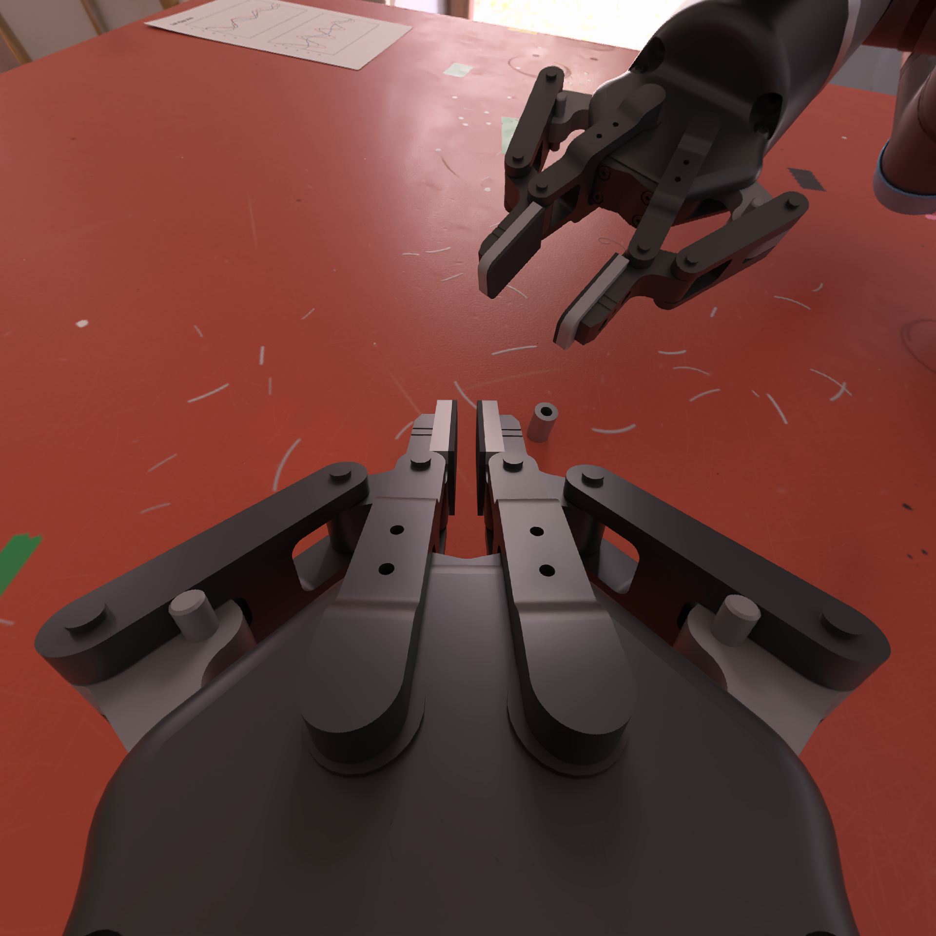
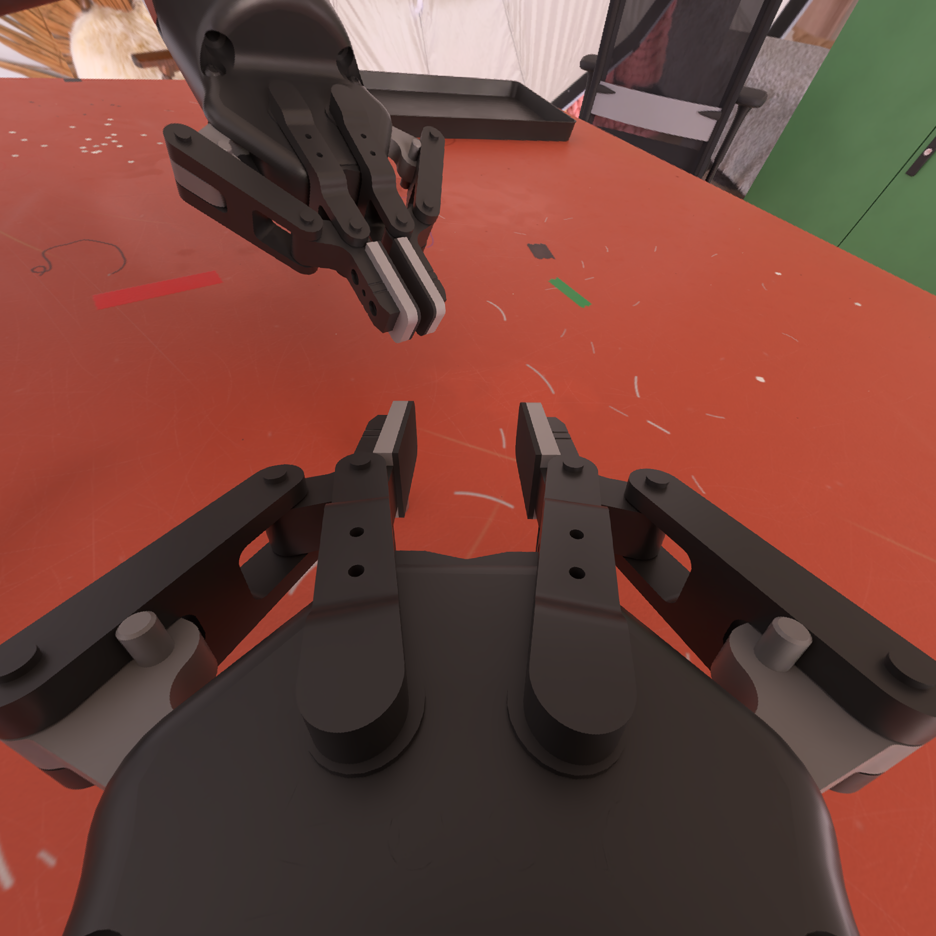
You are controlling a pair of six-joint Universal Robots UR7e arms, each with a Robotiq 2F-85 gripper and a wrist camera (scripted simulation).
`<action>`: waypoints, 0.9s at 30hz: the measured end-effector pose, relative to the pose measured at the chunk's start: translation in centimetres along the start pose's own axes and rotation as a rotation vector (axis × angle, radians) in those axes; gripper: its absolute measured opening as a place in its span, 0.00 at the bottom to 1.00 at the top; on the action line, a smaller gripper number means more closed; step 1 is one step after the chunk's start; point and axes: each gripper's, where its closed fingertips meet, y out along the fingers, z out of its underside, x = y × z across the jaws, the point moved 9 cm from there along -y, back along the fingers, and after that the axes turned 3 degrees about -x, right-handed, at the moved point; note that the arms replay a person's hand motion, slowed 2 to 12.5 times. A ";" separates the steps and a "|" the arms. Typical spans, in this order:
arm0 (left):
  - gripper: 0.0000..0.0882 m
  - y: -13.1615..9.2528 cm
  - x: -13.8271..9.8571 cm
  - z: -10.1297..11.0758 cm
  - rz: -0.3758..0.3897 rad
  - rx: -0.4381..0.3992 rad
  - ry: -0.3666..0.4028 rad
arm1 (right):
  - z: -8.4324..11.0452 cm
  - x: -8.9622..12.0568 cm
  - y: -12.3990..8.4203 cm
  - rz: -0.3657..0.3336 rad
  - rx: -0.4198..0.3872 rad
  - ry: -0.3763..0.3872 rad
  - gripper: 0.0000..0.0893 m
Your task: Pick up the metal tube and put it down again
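Observation:
A small grey metal tube (image 1: 542,422) stands upright on the red table (image 1: 253,253), just right of my left gripper's right fingertip and apart from it. My left gripper (image 1: 467,423) is shut and empty, with a thin slit between its pads; it also shows in the right wrist view (image 2: 419,316), held above the table. My right gripper (image 2: 467,430) is open and empty; in the left wrist view (image 1: 529,314) it hovers beyond and above the tube. The tube does not show in the right wrist view.
A printed sheet of paper (image 1: 278,28) lies at the far edge. A dark shallow tray (image 2: 471,109) sits at the table's far side. Strips of green tape (image 2: 570,292) and red tape (image 2: 157,288) lie flat, with many white scratches around.

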 end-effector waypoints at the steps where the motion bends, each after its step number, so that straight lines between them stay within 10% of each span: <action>1: 0.08 0.0 0.0 0.0 -0.001 0.001 0.002 | 0.0 0.0 0.0 -0.001 -0.001 0.002 0.40; 27: 0.18 1.2 -0.2 1.1 0.077 0.120 -0.043 | 0.0 -0.3 -0.2 -0.016 -0.017 0.037 0.35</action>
